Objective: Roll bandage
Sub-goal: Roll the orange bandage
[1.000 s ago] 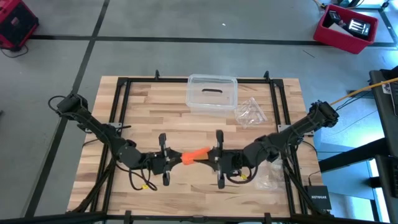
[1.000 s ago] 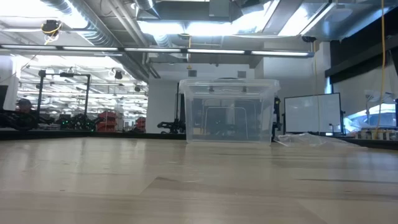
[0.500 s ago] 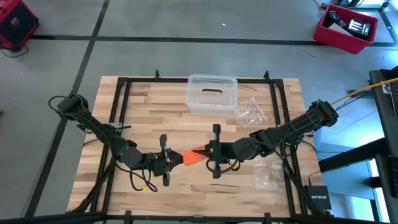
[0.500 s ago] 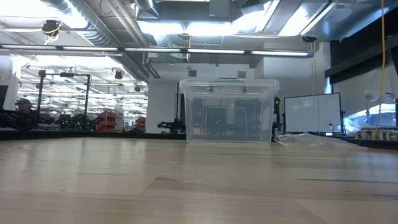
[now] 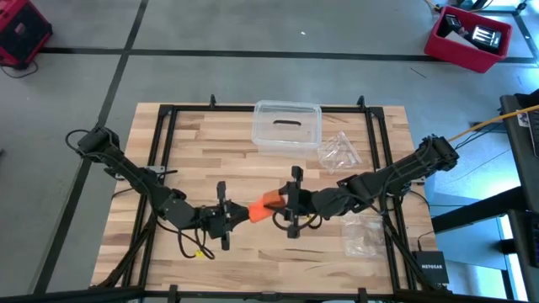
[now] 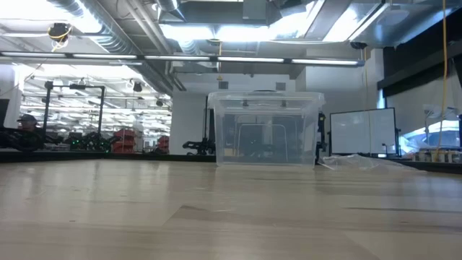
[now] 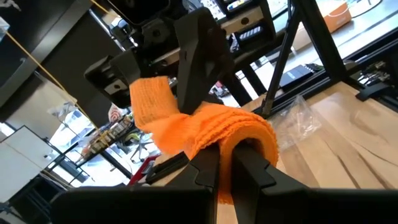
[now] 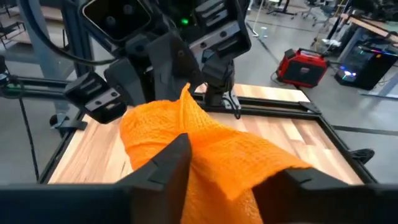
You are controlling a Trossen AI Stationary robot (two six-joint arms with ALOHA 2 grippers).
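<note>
The orange bandage (image 5: 264, 204) hangs as a short band between my two grippers, above the near middle of the table. My left gripper (image 5: 242, 213) is shut on its left end, where the cloth is wound into a small roll (image 7: 245, 132). My right gripper (image 5: 279, 204) is partly open around the wider right end (image 8: 217, 158). The two grippers face each other, close together. The low view shows neither gripper nor the bandage. My left gripper pinches the rolled end of the bandage between its two fingers (image 7: 208, 171); the cloth loops over the fingertips (image 7: 249, 134). The fingers come level from the table's left. The roll is clear of the table. My right gripper has the loose end of the bandage (image 8: 230, 155) between its two fingers (image 8: 171, 162). The cloth is bunched in folds between them. The fingers come level from the table's right, across the band. The cloth is clear of the table.
A clear plastic box (image 5: 287, 126) stands at the far middle of the table and shows in the low view (image 6: 265, 128). One crinkled clear bag (image 5: 339, 151) lies right of the box, and another (image 5: 364, 236) lies near the right front edge.
My right gripper has gone toward the table's far edge and a little left, nearer my left gripper, and has turned. The band between the grippers has grown shorter and wider. My left gripper has kept its place.
</note>
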